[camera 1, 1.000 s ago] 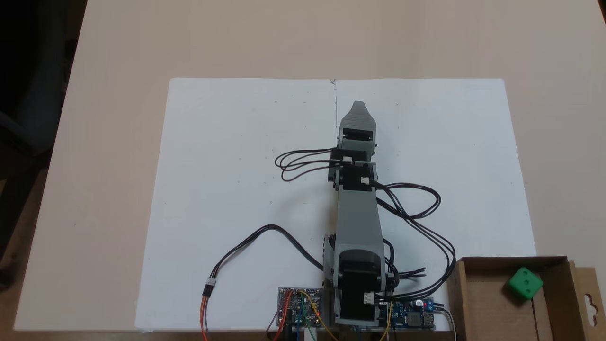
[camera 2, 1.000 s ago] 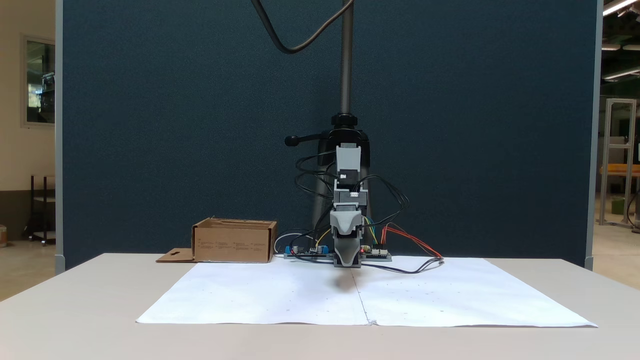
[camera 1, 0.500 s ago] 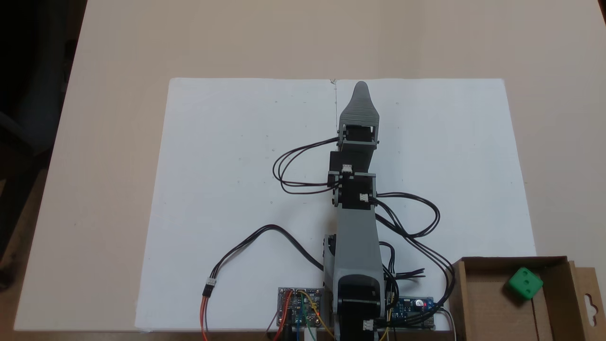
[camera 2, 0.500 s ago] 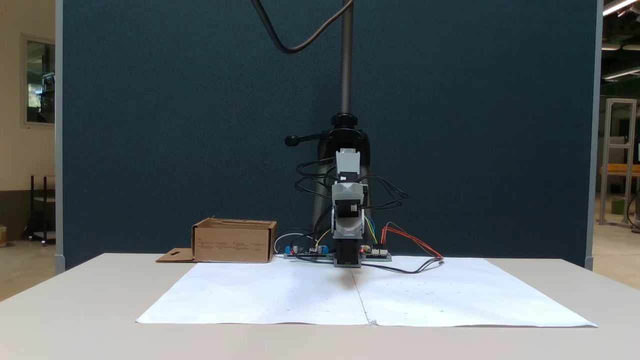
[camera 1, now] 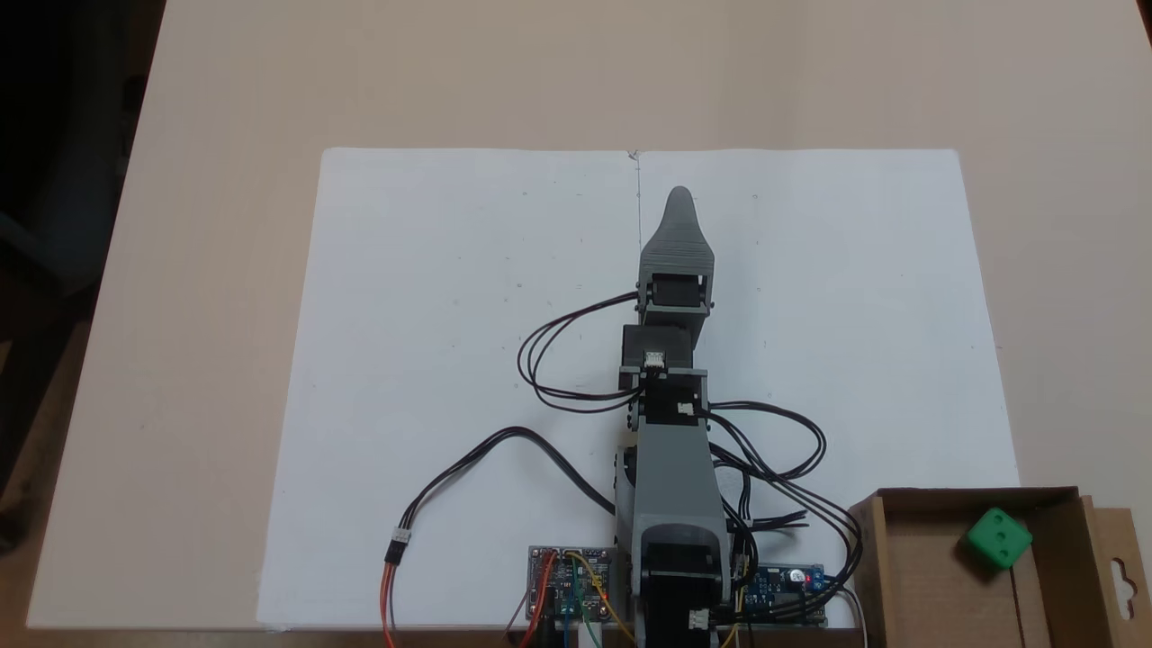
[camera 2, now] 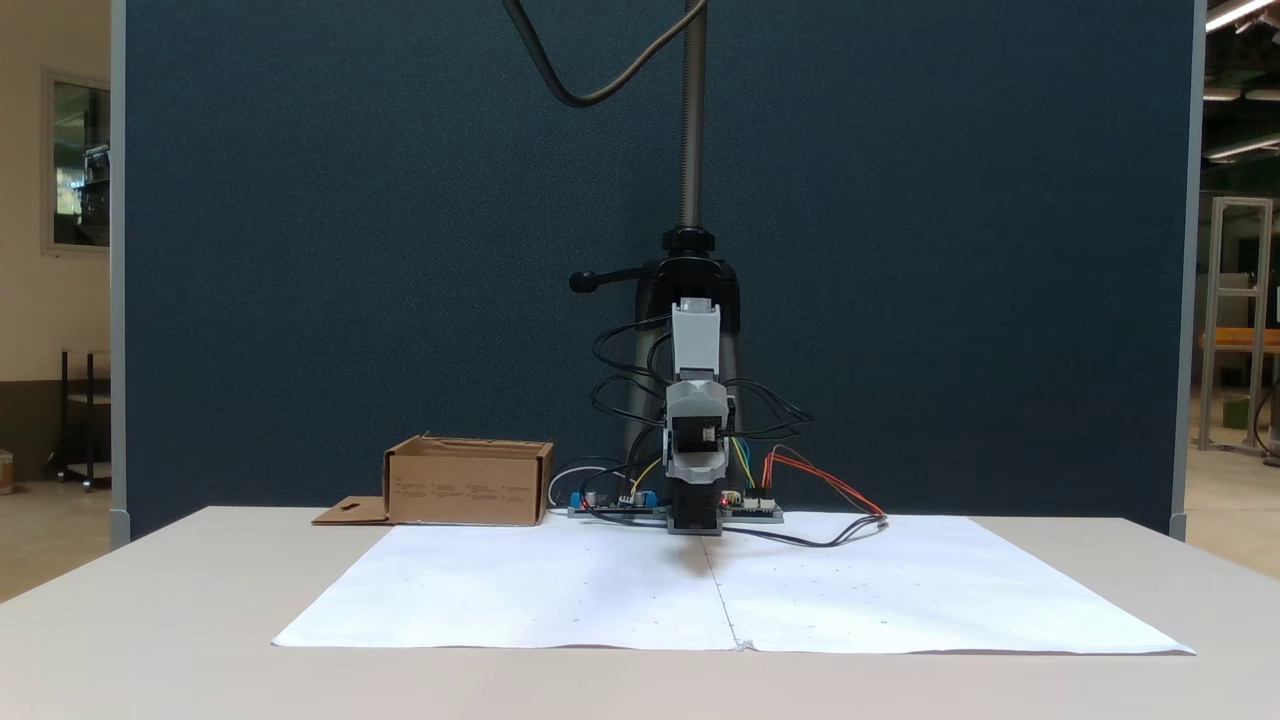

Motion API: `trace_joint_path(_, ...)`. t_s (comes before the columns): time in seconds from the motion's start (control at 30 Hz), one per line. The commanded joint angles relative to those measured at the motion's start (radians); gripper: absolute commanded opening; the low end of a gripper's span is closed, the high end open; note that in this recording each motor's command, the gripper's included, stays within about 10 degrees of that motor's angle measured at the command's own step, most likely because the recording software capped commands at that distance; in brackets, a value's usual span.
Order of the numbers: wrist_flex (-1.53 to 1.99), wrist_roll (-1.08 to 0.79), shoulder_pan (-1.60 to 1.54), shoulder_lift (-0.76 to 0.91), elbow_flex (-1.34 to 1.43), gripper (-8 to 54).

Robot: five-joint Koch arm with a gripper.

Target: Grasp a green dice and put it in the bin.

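- Well, the green dice (camera 1: 998, 536) lies inside the bin (camera 1: 909, 576), toward its far right corner in a fixed view.
- The gripper (camera 1: 679, 200) hangs over the white paper (camera 1: 450, 315), well apart from the bin.
- Its jaws overlap; I cannot tell whether they are parted, and nothing shows in them.

Lab or workshop bench setup. A dark blue fabric partition (camera 2: 900, 250) stands behind a pale counter (camera 2: 150, 620) covered with white paper sheets (camera 1: 450, 315). Bare circuit boards (camera 1: 571, 583) with loose coloured wires sit at the arm's base. A metal stand pole (camera 2: 690, 120) rises behind. Aluminium framing (camera 2: 1238, 320) and ceiling strip lights (camera 2: 1235, 12) show beyond.
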Motion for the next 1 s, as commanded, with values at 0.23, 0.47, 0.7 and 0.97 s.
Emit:
trace_joint_path(0.23,-0.323,-0.06,-0.006,0.115,0.155,43.0)
trace_joint_path(0.47,-0.477,-0.071,-0.005,0.115,0.318,42.9)
trace_joint_path(0.7,-0.527,-0.147,-0.002,0.115,0.363,43.4)
trace_joint_path(0.97,-0.527,-0.14,-0.006,0.114,0.363,44.8)
